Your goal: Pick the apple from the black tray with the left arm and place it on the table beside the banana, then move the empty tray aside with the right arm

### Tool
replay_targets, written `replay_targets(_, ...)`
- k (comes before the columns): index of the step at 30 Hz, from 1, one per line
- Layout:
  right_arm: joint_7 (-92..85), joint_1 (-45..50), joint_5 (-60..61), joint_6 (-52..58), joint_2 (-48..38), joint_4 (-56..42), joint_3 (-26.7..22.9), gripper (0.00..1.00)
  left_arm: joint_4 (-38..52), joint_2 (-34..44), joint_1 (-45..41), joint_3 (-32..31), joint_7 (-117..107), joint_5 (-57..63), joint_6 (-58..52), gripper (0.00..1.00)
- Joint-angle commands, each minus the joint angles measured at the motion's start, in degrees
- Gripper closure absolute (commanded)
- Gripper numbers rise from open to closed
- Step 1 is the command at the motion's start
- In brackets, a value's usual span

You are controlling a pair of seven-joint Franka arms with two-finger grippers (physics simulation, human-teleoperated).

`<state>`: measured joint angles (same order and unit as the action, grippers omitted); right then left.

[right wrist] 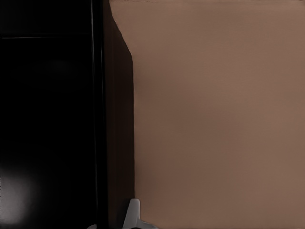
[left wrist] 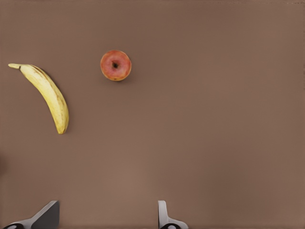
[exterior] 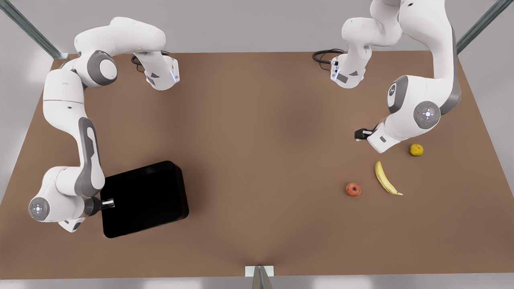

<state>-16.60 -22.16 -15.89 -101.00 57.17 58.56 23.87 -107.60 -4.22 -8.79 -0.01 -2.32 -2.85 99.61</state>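
The apple (exterior: 353, 189) (left wrist: 116, 65) lies on the brown table (exterior: 257, 120), just to the front view's left of the banana (exterior: 386, 179) (left wrist: 47, 95). My left gripper (exterior: 360, 134) (left wrist: 105, 217) hovers above the table behind both fruits, open, with nothing between its fingers. The black tray (exterior: 144, 198) (right wrist: 47, 119) sits empty and slightly turned near the front view's left front corner. My right gripper (exterior: 109, 204) (right wrist: 112, 219) is at the tray's edge nearest that arm, shut on its rim. One pale finger (right wrist: 132, 214) presses the outer wall.
A yellow-orange round fruit (exterior: 416, 149) rests behind the banana toward the front view's right. Cables (exterior: 325, 56) lie at the table's back edge by an arm base. A metal post (exterior: 260, 277) stands at the front edge.
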Motion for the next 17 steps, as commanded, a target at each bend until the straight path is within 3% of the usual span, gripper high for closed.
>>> replay_targets(1,-7.31,0.01,-0.28,-1.65,0.14,-0.02,0.04,0.87,0.11,0.00,-0.09,-0.08,0.12,0.04,-0.38,0.00)
replay_targets(2,-7.13,0.01,-0.28,-1.65,0.23,-0.02,0.04,0.61,0.11,0.00,-0.09,0.01,0.12,0.04,-0.38,0.00)
replay_targets(3,-7.04,0.01,-0.28,-1.65,0.23,-0.02,0.04,0.18,0.11,0.00,-0.09,0.01,0.12,0.04,-0.38,0.00)
replay_targets(4,-7.04,0.01,-0.28,-1.74,0.23,-0.02,0.04,0.00,0.72,-0.18,-0.09,0.01,0.12,0.04,-1.08,0.00)
replay_targets(8,-5.11,0.01,0.07,2.21,-0.91,-0.02,1.26,0.00,4.94,-2.64,-0.17,-0.08,-1.55,0.04,-1.70,0.00)
replay_targets(10,2.36,-0.08,0.07,10.12,-8.73,-0.02,5.39,0.00,5.03,-2.64,-0.18,-0.08,-1.38,0.04,-1.70,0.00)
replay_targets(12,4.12,-0.43,2.17,15.84,-16.38,-0.02,5.75,0.00,5.03,-2.64,-0.17,0.01,-1.29,-0.05,-1.79,0.00)
replay_targets(14,23.80,0.10,2.44,19.70,-21.30,0.94,7.86,0.00,5.03,-2.64,-0.17,0.01,-1.38,-0.05,-1.70,0.00)
replay_targets(17,28.12,2.56,2.36,20.59,-22.71,1.65,9.35,0.00,5.03,-2.64,-0.17,0.01,-1.46,-0.13,-1.79,0.00)
